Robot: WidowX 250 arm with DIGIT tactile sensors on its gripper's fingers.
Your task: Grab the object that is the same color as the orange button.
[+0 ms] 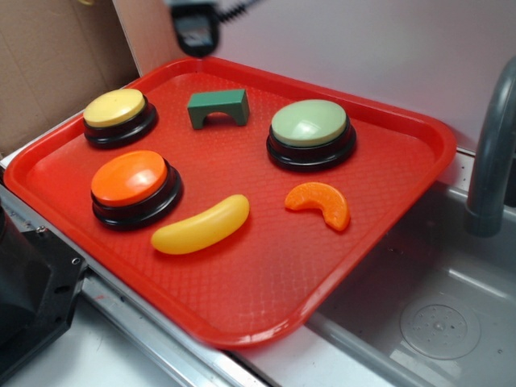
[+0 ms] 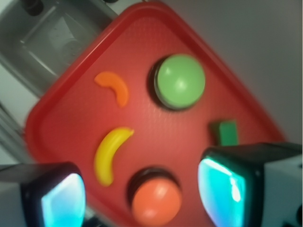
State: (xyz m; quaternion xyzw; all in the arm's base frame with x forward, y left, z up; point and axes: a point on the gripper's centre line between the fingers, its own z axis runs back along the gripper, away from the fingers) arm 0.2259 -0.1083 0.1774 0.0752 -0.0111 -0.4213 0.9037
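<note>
Fingers [image 2: 222, 189] spread wide and empty, gripper [image 2: 142, 194] high above the red tray [image 1: 242, 318], likely surveying. Orange citrus segment [image 1: 320, 203] lies toward its sink-side edge, matching the orange button [image 1: 129, 179] near the opposite edge.

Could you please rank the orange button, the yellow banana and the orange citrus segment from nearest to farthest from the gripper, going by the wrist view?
From the gripper:
1. Orange button, between the fingers at the bottom of the view.
2. Yellow banana, just up and left of the button.
3. Orange citrus segment, farther up the red tray, beyond the banana.
</note>
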